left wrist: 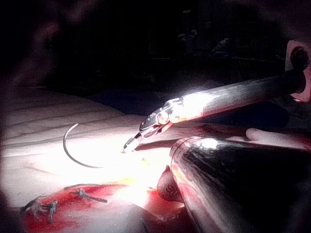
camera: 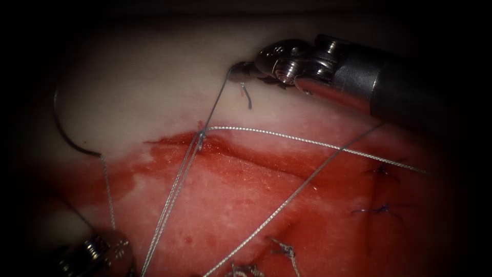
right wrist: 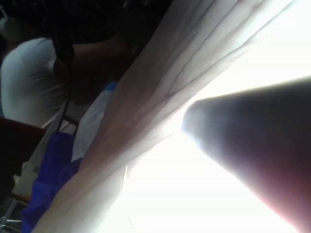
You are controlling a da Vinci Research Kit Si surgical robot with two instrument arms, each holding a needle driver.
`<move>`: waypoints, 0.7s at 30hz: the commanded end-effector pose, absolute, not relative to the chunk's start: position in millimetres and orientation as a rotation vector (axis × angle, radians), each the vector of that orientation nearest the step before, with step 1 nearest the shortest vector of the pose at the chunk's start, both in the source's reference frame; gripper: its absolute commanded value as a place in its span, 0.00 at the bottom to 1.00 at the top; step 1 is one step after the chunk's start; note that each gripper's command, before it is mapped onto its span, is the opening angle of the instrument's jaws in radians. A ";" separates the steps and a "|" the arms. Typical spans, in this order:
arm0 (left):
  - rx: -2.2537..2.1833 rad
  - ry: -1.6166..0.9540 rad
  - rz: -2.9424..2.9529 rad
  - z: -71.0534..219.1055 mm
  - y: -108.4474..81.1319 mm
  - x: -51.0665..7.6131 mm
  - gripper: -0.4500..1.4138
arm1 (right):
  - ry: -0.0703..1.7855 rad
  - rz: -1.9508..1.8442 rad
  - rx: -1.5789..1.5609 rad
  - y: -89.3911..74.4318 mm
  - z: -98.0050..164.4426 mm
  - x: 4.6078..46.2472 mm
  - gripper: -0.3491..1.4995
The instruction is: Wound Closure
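Note:
The curved needle [camera: 64, 131] lies free on the pale tissue [camera: 154, 87], left of the cut [camera: 230, 149]; no tool holds it and it is not in the tissue. It also lies flat in the left wrist view [left wrist: 73, 153]. Its thread [camera: 107, 190] runs down toward my left tool [camera: 97, 254] at the lower left edge. My right tool [camera: 240, 72] is above the cut, shut on a strand of thread [camera: 218, 100] that rises taut from the stitch [camera: 201, 136] at the cut's left end. A short thread tail [camera: 247, 97] hangs by the jaws. The right tool [left wrist: 132, 144] is well away from the needle.
Two strands [camera: 171, 200] run from the stitch to the bottom edge. Two more thread lines [camera: 307, 141] cross the wet red tissue. Tied stitches with cut ends sit at the right [camera: 382, 169] and along the bottom [camera: 284, 251]. The left shaft [left wrist: 228, 189] is close to the camera.

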State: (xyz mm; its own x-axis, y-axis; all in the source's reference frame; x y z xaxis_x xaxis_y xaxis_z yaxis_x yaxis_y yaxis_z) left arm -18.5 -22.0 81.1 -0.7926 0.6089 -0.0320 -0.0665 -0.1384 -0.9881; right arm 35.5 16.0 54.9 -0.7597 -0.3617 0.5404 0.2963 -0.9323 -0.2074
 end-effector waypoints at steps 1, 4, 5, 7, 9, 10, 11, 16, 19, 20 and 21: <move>-0.614 -1.673 1.989 80.7 -20.6 -18.7 0.00 | 0.153 -2.645 -0.858 17.4 53.8 36.2 0.00; -0.628 -1.679 1.971 80.9 -20.4 -18.6 0.00 | 0.161 -2.634 -0.857 17.3 53.7 36.3 0.00; -0.635 -1.682 1.961 81.0 -20.3 -18.6 0.00 | 0.179 -2.618 -0.857 17.3 53.7 36.3 0.00; -0.692 -1.696 1.913 81.0 -19.6 -18.6 0.00 | 0.227 -2.602 -0.872 17.2 53.6 36.3 0.00; -0.797 -1.714 1.829 81.2 -18.3 -18.6 0.00 | 0.237 -2.602 -0.882 17.0 53.4 36.2 0.03; -0.855 -1.710 1.807 81.2 -17.1 -18.6 0.00 | 0.242 -2.604 -0.886 16.8 53.2 36.1 0.15; -0.869 -1.713 1.775 81.3 -16.2 -18.3 0.00 | 0.251 -2.603 -0.894 16.6 52.8 35.8 0.29; -1.008 -1.453 1.772 81.9 -10.8 -16.3 0.00 | 0.219 -2.569 -0.891 16.0 50.3 34.7 0.85; -1.075 -1.322 1.767 82.5 -7.7 -15.0 0.00 | 0.208 -2.526 -0.908 15.9 48.5 34.3 0.85; -1.086 -1.278 1.768 82.7 -6.9 -14.6 0.00 | 0.209 -2.518 -0.900 15.9 48.1 34.2 0.85; -1.093 -1.239 1.775 82.9 -6.2 -14.2 0.00 | 0.207 -2.507 -0.887 15.8 47.5 34.2 0.84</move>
